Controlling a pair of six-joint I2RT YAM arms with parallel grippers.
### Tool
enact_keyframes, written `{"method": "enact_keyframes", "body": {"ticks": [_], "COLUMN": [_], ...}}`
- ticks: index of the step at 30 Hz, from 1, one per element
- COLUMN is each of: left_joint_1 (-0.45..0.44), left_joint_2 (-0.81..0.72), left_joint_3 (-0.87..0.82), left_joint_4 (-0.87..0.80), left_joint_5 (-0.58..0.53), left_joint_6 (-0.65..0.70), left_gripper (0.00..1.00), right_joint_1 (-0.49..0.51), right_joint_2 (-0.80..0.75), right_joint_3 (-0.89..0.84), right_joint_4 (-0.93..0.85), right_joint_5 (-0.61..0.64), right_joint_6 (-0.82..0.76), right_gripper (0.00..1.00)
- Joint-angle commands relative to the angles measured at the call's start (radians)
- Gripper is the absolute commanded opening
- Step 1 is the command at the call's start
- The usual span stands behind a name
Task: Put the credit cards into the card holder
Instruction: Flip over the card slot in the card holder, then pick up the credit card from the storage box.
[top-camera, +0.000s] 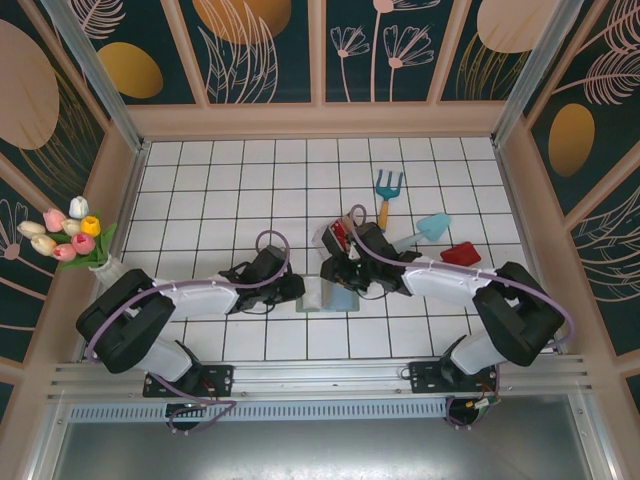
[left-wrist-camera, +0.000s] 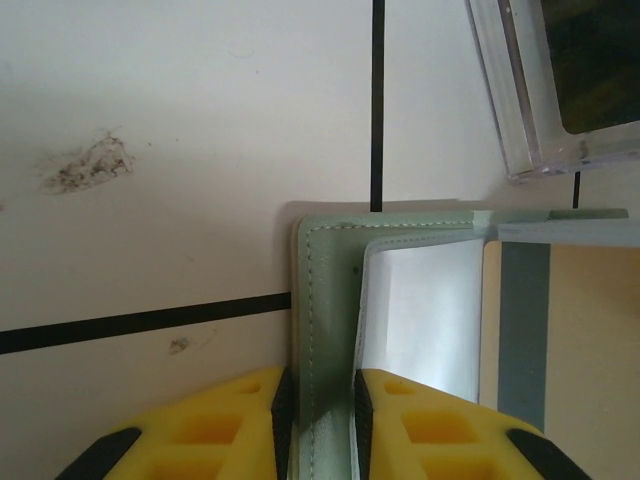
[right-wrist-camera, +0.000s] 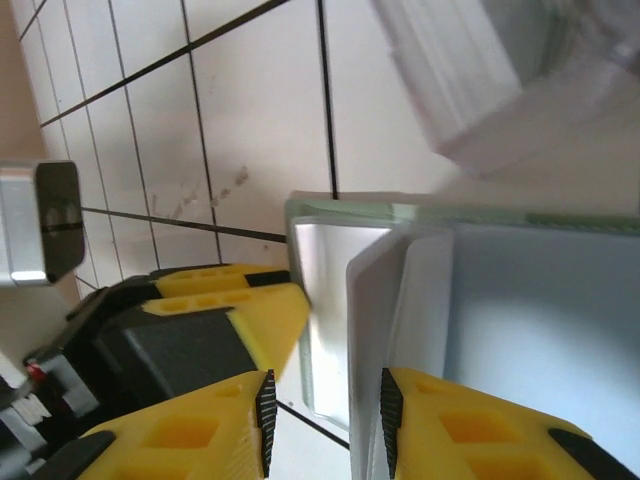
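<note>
Reaching in from the near edge, both arms meet a little nearer than the middle of the white tiled table (top-camera: 220, 190), which panelled walls (top-camera: 128, 190) box in on the left, back and right. The far rows and the whole left side are open tile, with a bunch of tulips (top-camera: 65, 235) at the left wall. To the right of the arms lie a toy fork (top-camera: 388, 188), a blue trowel (top-camera: 432, 227) and a red scoop (top-camera: 460, 254). The card holder (left-wrist-camera: 325, 300) lies flat between the two wrists, its stitched green corner square to the tile lines. The clear tray (left-wrist-camera: 510, 100) sits just beyond that corner, apart from it, with a dark card (left-wrist-camera: 595, 60) inside. The left gripper (left-wrist-camera: 320, 385) is part open over the holder's green outer edge, a yellow finger on each side of it. Beside that edge a pale inner pocket (left-wrist-camera: 430, 310) lifts, and next to it lies a tan card (left-wrist-camera: 590, 340) with a grey stripe. The right gripper (right-wrist-camera: 325, 395) comes in from the opposite side, its jaws a narrow gap apart with a pale pocket flap (right-wrist-camera: 368, 330) between them. I cannot tell whether they pinch it.
</note>
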Motion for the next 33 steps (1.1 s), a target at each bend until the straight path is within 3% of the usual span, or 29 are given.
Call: {"method": "enact_keyframes", "body": {"ticks": [1, 5, 14, 20, 25, 29, 33], "left_joint_1": [-0.004, -0.004, -0.004, -0.003, 0.055, 0.114, 0.18], "left_joint_2": [-0.043, -0.072, -0.167, -0.228, -0.171, -0.035, 0.121], "left_joint_3": [-0.027, -0.041, -0.063, -0.051, 0.031, 0.135, 0.277], "left_joint_4": [0.011, 0.004, -0.07, -0.072, -0.045, 0.035, 0.053], "left_joint_5": [-0.015, -0.04, -0.143, -0.161, -0.088, 0.044, 0.138], "left_joint_6": [-0.028, -0.038, -0.06, -0.03, -0.001, -0.003, -0.019], "left_gripper": [0.27, 0.28, 0.35, 0.41, 0.49, 0.59, 0.6], "right_joint_1": [0.023, 0.041, 0.043, 0.031, -0.071, -0.101, -0.094], "right_joint_2": [0.033, 0.087, 0.086, -0.05, -0.063, 0.036, 0.159], "right_joint_3": [0.059, 0.101, 0.135, 0.154, 0.28, 0.402, 0.5], "right_joint_4": [0.017, -0.02, -0.225, -0.294, -0.423, -0.478, -0.528], "right_joint_5": [-0.032, -0.024, 0.193, 0.348, 0.415, 0.403, 0.403], "right_joint_6": [-0.031, -0.039, -0.07, -0.151, -0.333, -0.504, -0.562], "right_gripper": [0.38, 0.39, 0.39, 0.38, 0.39, 0.35, 0.27]}}
